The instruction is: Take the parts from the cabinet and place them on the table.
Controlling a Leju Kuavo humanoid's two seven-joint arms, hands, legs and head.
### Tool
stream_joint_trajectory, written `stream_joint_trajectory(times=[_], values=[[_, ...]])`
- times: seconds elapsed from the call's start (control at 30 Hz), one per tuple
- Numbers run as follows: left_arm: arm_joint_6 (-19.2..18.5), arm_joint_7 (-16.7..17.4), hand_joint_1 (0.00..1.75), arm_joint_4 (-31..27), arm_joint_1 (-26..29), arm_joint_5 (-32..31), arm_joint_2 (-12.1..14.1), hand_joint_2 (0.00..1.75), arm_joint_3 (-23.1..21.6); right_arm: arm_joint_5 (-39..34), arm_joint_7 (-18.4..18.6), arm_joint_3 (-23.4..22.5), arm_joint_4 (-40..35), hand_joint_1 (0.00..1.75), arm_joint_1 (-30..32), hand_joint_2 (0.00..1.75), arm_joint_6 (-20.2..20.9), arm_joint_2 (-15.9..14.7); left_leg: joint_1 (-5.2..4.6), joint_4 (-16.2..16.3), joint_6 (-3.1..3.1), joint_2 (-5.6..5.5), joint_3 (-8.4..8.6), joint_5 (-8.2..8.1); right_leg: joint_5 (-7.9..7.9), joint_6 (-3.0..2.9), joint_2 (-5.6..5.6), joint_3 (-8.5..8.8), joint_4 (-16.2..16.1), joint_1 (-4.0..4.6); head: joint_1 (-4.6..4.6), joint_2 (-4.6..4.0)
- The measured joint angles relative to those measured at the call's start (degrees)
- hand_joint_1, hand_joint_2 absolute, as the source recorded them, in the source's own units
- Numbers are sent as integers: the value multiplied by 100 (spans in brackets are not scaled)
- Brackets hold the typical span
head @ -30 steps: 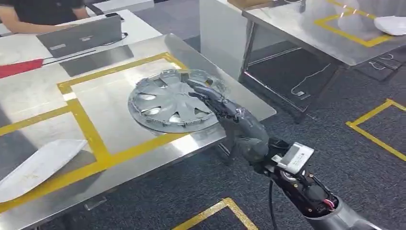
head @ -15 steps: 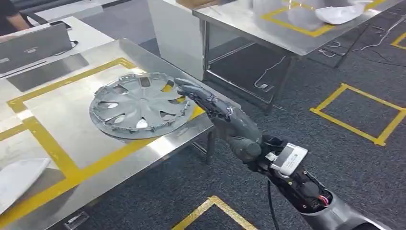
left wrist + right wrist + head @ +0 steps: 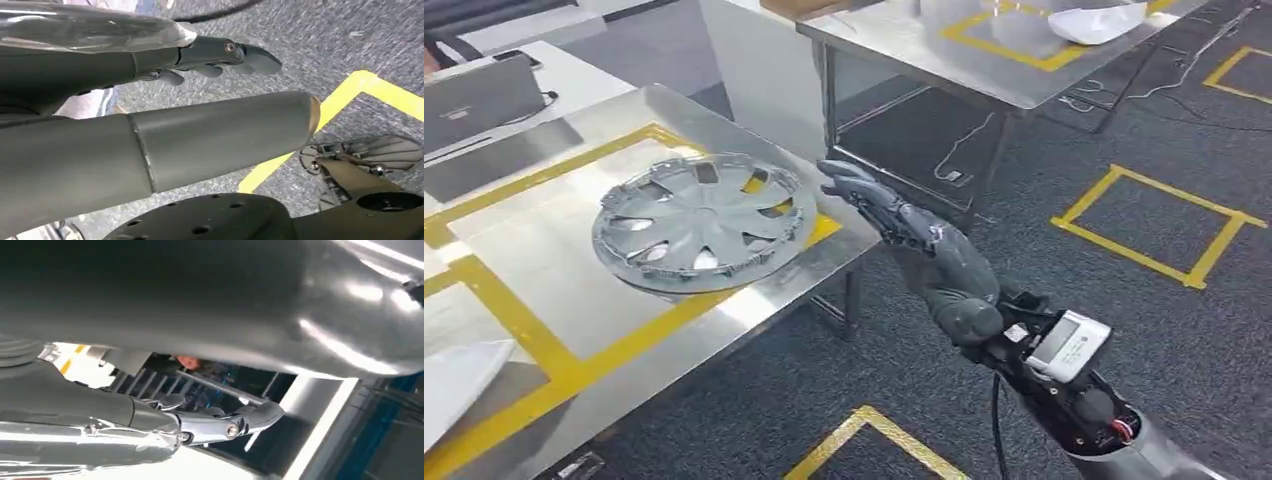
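The round silver-grey plastic wheel cover [image 3: 696, 222] lies flat, spokes up, on the shiny steel table [image 3: 574, 260], inside the yellow-taped rectangle [image 3: 564, 370] and overlapping the tape at its 3 o'clock edge. The robot's right hand [image 3: 914, 235] hovers just off the table's corner, at about 3 o'clock from the cover and apart from it; its dark fingers [image 3: 849, 180] are stretched out nearly straight and hold nothing (the tips point toward the cover's rim). In the right wrist view the fingers [image 3: 210, 422] likewise lie extended with nothing between them. In the left wrist view the left hand [image 3: 220, 55] hangs over the grey carpet, its fingers [image 3: 250, 55] loosely extended and empty, near a yellow floor stripe [image 3: 360, 90]. A white bag [image 3: 454, 385] lies at the table's 8 o'clock end. A second steel table [image 3: 984, 60] stands at 1 o'clock, carrying another white bag [image 3: 1096, 20].
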Motion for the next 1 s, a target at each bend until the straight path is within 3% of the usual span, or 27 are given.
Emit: stream_joint_trajectory(times=[0.07, 0.1, 0.13, 0.17, 0.23, 0.27, 0.3, 0.33, 0.4, 0.43, 0.47, 0.57, 0.6, 0.63, 0.67, 0.73, 0.77, 0.8, 0.83, 0.87, 0.9, 0.93, 0.97, 1.0], values=[[0, 0, 0, 0, 0, 0, 0, 0, 0, 0, 11, 0, -2, 0, -2, 0, 0, -2, -2, -19, -37, 111, 17, 14, 30, -54, 118, -31, -4, 12, -33, 0], [0, 0, 0, 0, -7, 0, 5, 0, 0, 0, 11, 4, -24, 0, -3, 0, 2, 0, 1, 8, -74, 105, -4, -38, 86, -125, 153, -21, -71, -37, -42, 0], [0, 0, 0, 0, -16, 0, 11, 0, 0, 0, 9, 4, -37, 0, -13, 0, 2, -2, 21, 167, -118, -117, -46, -221, 114, -153, 181, -48, -74, -42, -79, 0], [0, 0, 0, 0, -11, 0, 9, 0, 0, 0, 20, 4, -39, 0, -23, 0, 0, -2, 28, 524, -136, -277, -185, -489, 141, -189, 210, -86, -73, -49, -119, 0], [-4, 0, 0, 0, -2, 2, 5, 0, 0, 2, 20, 11, -39, 0, -18, 0, 2, -2, 51, 1537, -165, -387, -591, -1013, 205, -206, 307, -183, -69, -45, -204, 0], [-4, 0, 0, 0, 3, 2, 2, 0, 0, 4, 20, 13, -39, 0, -13, 0, 2, -2, 52, 1843, -168, -392, -705, -1122, 241, -204, 361, -232, -66, -44, -206, 0], [-4, 0, 0, 0, 5, 0, 2, 0, 0, 4, 20, 15, -39, 0, -11, 0, 2, -2, 52, 1858, -169, -392, -680, -1081, 280, -199, 422, -277, -66, -44, -210, 0], [-4, 0, 0, 0, 5, 0, 5, 0, 0, 4, 20, 17, -39, 0, -12, 0, 2, -2, 55, 1570, -157, -395, -504, -912, 320, -184, 487, -319, -65, -46, -219, 0], [-4, 2, 0, 0, 1, 0, 15, 0, 0, 4, 20, 20, -46, 0, -13, 0, 2, -2, 69, 462, -114, -492, 128, -456, 392, -141, 611, -379, -63, -50, -226, 0], [-4, 2, 0, 0, -7, 0, 24, 0, 0, 4, 20, 20, -46, 0, -18, 0, 2, -2, 79, -48, -81, -703, 427, -354, 431, -111, 661, -390, -60, -53, -232, 0], [-4, 2, 0, 0, -15, 0, 26, 0, 0, 4, 20, 17, -50, 0, -17, 0, 0, -2, 38, -118, -59, -759, 412, -343, 460, -74, 704, -418, -48, -14, -234, 0], [-7, 2, 0, 0, -32, -11, 24, 0, 0, 7, 33, 22, -66, 0, -23, 0, 2, -2, -7, -67, 23, -635, 375, -269, 568, 36, 792, -433, -86, -43, -186, 0], [-13, 2, 0, -2, -27, -18, -22, 0, 0, 7, 35, 15, -72, 0, -22, 0, 2, -4, 44, -113, 78, -552, 319, -195, 603, 69, 845, -472, -75, -39, -199, 0], [-15, 5, 0, 2, -35, -20, -6, 0, 0, 7, 33, 6, -81, 0, -18, 0, 0, -7, 52, -113, 97, -482, 287, -154, 421, 77, 663, -558, 46, -36, -219, 0], [-15, 4, 0, 2, -33, -22, -4, 0, 0, 7, 42, 9, -85, 0, -27, 0, 4, -7, 47, -113, 146, -451, 228, -114, 93, 104, 492, -656, 348, -35, -127, 0], [-13, 4, 0, 2, -14, -26, -2, 0, 0, 7, 40, 4, -92, 0, -25, 0, 2, -7, 29, -108, 165, -316, 123, -45, -572, 161, 356, -935, 1324, -60, -90, 0], [-7, 4, 0, 2, -8, -29, 5, 0, 0, 7, 42, 4, -92, 0, -15, 0, 2, -7, 23, -106, 164, -253, 69, -9, -753, 181, 334, -1027, 1779, -66, -88, 0], [-2, 4, 0, 2, -7, -33, 7, 0, 0, 7, 42, 2, -92, 0, -2, 0, 2, -11, 20, -100, 160, -187, 20, 21, -746, 189, 324, -1002, 1953, -67, -75, 0], [-2, 4, 0, 2, -10, -35, 7, 0, 0, 7, 42, 4, -92, 0, 3, 0, 0, -15, 14, -98, 149, -135, -18, 43, -619, 186, 318, -855, 1847, -65, -59, 0], [-2, 4, 0, 2, -13, -37, 7, 0, 0, 7, 44, 4, -92, 0, 2, 0, 2, -20, 8, -97, 140, -84, -48, 57, -448, 169, 304, -578, 1502, -64, -38, 0], [-2, 4, 0, 2, -16, -40, 5, 0, 0, 7, 42, 2, -94, 0, 0, 0, 0, -20, 1, -95, 128, -33, -67, 72, -277, 138, 254, -185, 946, -56, -25, 0], [-2, 2, 0, 2, -20, -44, 2, 0, 0, 7, 42, 2, -96, 0, -1, 0, 0, -22, -6, -92, 112, 16, -62, 84, -194, 89, 92, 255, 321, -35, -7, 0], [0, -2, 0, 2, -12, -44, -4, 0, 0, 7, 42, 2, -111, 0, -11, 0, 0, -22, -37, -85, 93, 53, -75, 93, -286, 54, -79, 508, -71, 27, 8, 0], [2, -2, 0, 2, -14, -44, -4, 0, 0, 7, 37, 4, -118, 0, -11, 0, 0, -22, -37, -78, 56, 105, -76, 127, -278, 11, -73, 516, -171, 45, -9, 0]])
